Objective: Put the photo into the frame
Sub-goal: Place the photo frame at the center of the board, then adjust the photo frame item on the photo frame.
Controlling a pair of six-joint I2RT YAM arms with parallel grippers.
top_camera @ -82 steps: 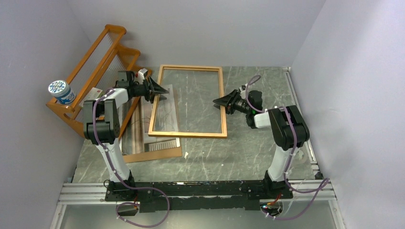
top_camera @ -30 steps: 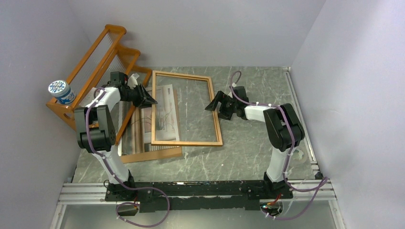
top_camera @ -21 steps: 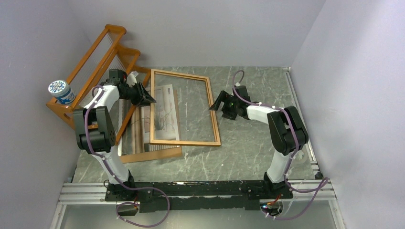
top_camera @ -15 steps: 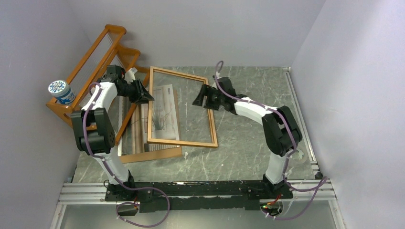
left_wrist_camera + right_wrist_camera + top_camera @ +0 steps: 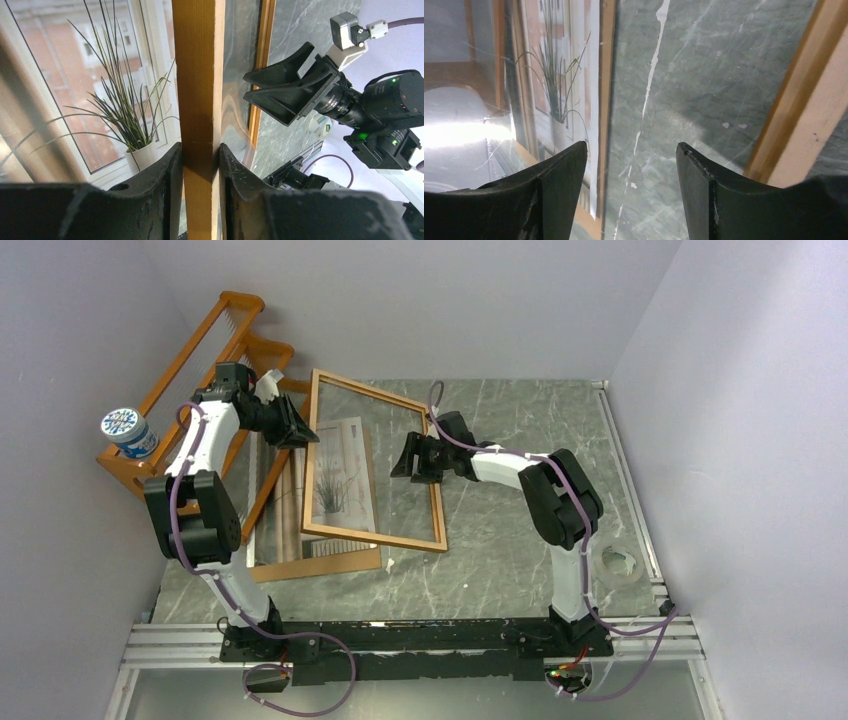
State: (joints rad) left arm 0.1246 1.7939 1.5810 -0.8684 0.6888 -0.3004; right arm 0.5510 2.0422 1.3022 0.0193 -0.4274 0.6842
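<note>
Pinching frame (image 5: pixel 199 100) rail: left jaws; right jaws spread over glass (image 5: pixel 385 495); photo (image 5: pixel 335 478) beneath

The thin orange-brown frame (image 5: pixel 372 539) is skewed, its left half over the spiky-plant photo (image 5: pixel 340 475).

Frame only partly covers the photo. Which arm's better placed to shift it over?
Left. The left gripper is shut on the frame's side rail, right next to the photo, so it can likely drag the frame. The right gripper is open above the glass, holding nothing.
</note>
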